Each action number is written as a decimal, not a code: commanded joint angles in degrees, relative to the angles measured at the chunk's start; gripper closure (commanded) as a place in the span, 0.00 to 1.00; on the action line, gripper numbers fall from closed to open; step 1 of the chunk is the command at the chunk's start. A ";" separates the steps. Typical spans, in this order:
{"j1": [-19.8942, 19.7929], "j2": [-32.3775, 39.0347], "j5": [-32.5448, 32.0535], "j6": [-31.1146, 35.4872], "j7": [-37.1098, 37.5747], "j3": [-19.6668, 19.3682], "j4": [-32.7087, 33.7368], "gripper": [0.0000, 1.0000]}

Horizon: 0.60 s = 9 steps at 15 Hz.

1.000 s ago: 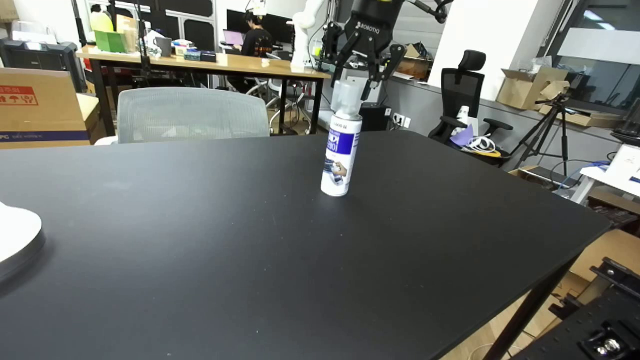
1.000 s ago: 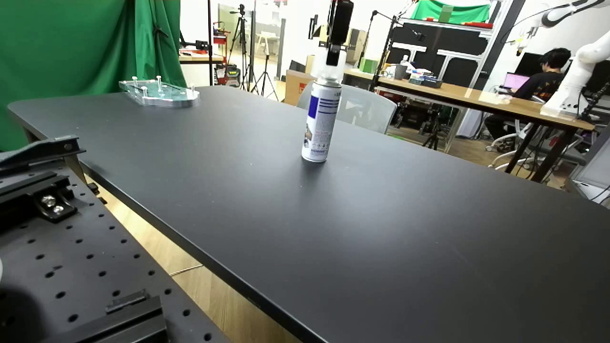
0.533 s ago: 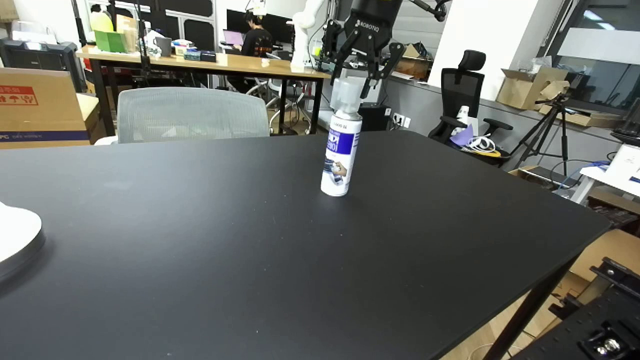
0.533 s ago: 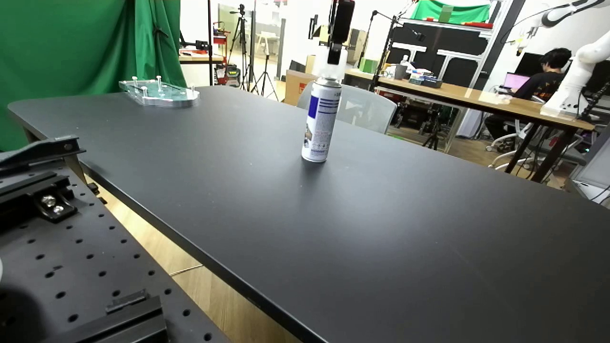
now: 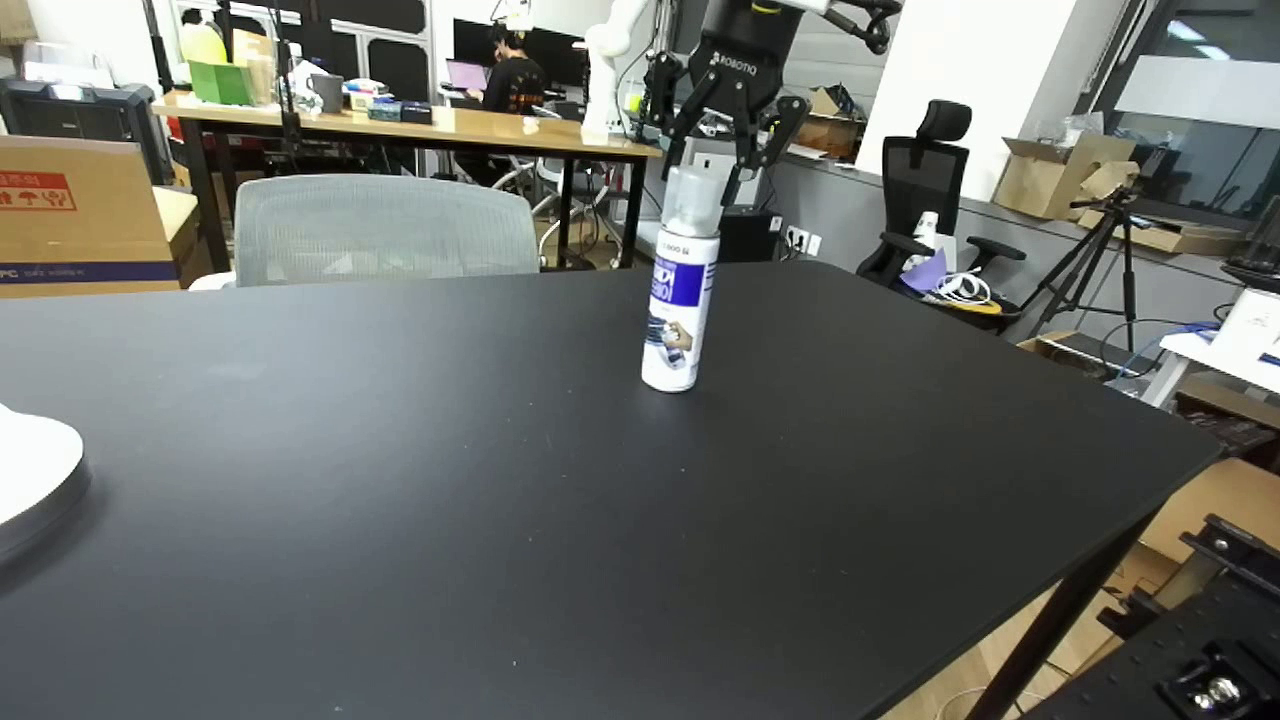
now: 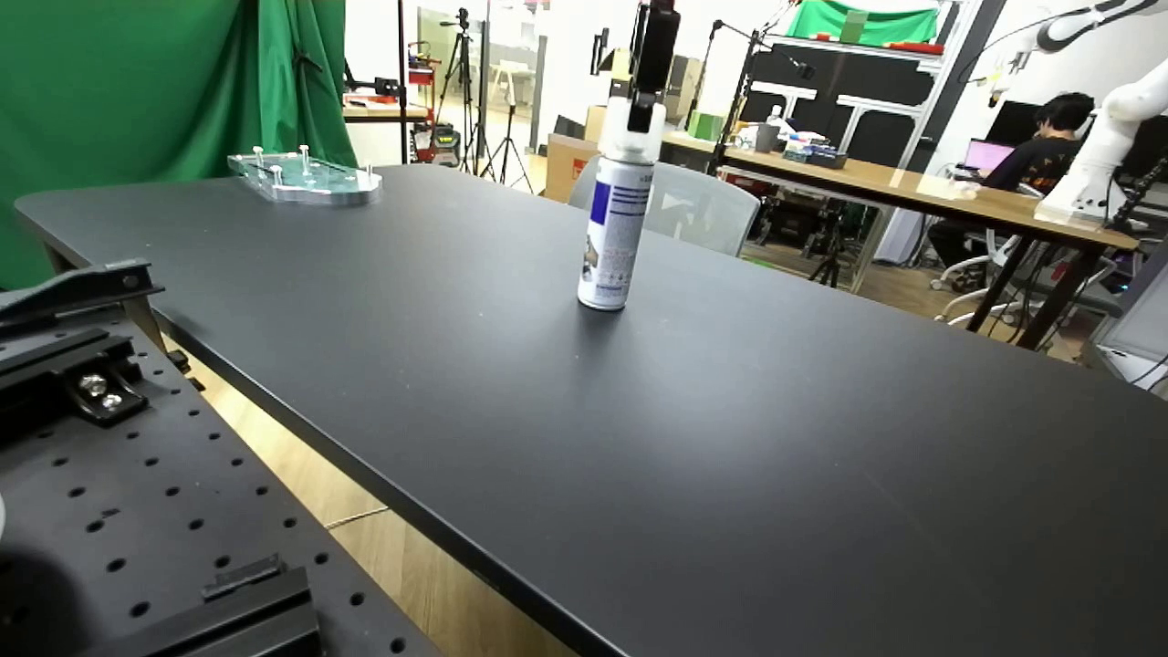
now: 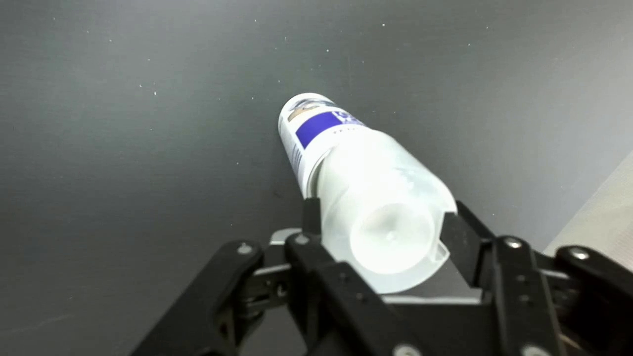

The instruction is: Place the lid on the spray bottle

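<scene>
The spray bottle (image 5: 678, 320), a slim white can with a blue label, stands on the table in both exterior views (image 6: 610, 242). It leans slightly in the exterior pictures. The translucent lid (image 5: 695, 200) is on top of the can, its lower edge at the can's shoulder; the dark nozzle is hidden. My gripper (image 5: 702, 186) comes from above with one finger on each side of the lid. In the wrist view the fingers (image 7: 383, 217) touch the lid (image 7: 390, 237) on both sides. There a strip of the can's rim shows left of the lid, beside the can's label (image 7: 319, 129).
The black table (image 5: 400, 500) spreads around the can. A grey mesh chair (image 5: 385, 230) stands behind it. A clear plate with posts (image 6: 310, 187) lies at a table corner. A white rounded object (image 5: 35, 465) is at the left edge. A black perforated mount (image 6: 228, 511) is beside the table.
My gripper and the lid have come down a little onto the can's top. The can's neck is now covered, and the can's top has shifted slightly in an exterior view.
</scene>
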 commanded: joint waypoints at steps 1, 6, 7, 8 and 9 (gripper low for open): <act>0.11 1.39 1.12 -1.59 -0.04 -0.19 2.23 0.62; 0.19 1.36 1.19 -1.88 -0.15 -0.21 2.52 0.12; 0.21 1.20 1.32 -1.75 -0.28 -0.18 2.42 0.06; 0.24 1.00 1.56 -1.70 -0.41 -0.14 2.34 0.01; 0.27 0.75 1.66 -1.56 -0.62 -0.10 2.27 0.00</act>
